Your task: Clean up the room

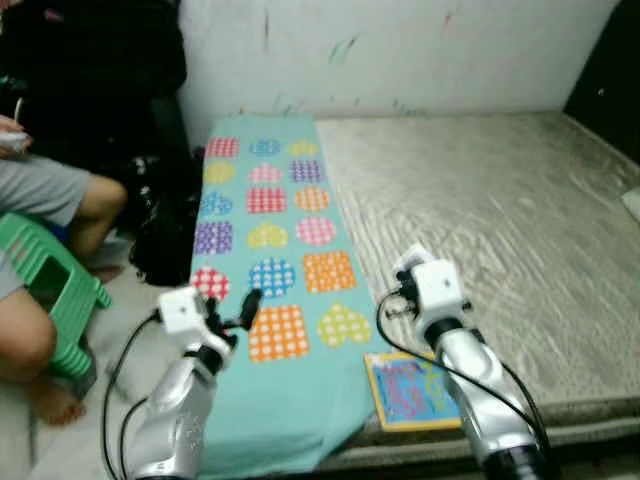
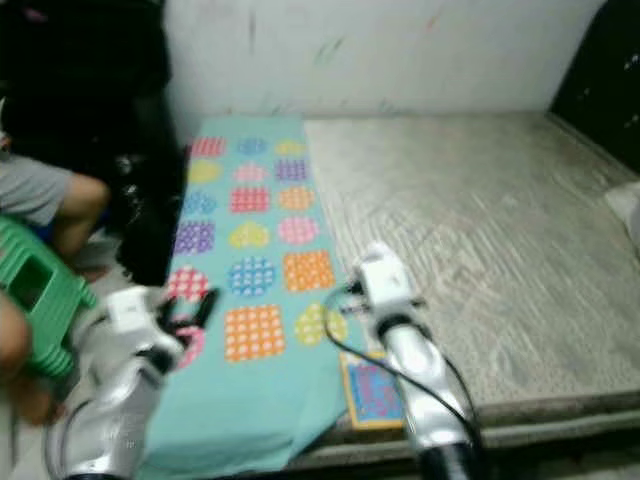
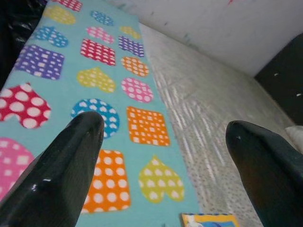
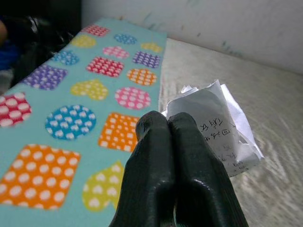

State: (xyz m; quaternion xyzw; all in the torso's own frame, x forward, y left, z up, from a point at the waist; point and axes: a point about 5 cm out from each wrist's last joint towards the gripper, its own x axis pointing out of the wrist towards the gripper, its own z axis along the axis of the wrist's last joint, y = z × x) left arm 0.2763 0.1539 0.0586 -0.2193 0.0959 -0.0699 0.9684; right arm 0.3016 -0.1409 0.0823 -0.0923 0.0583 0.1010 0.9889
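My right gripper is shut on a crumpled white paper with handwriting on it, held above the mattress near the edge of the teal blanket. The paper shows as a white scrap at the tip of that arm. My left gripper is open with nothing between its fingers, hovering over the blanket's front left part. A colourful children's book lies flat at the mattress's front edge, just under my right arm.
A person sits at the left on a green plastic stool, knee and bare foot close to my left arm. A black bag stands between the person and the mattress. A white wall runs behind; a pale object lies at the far right.
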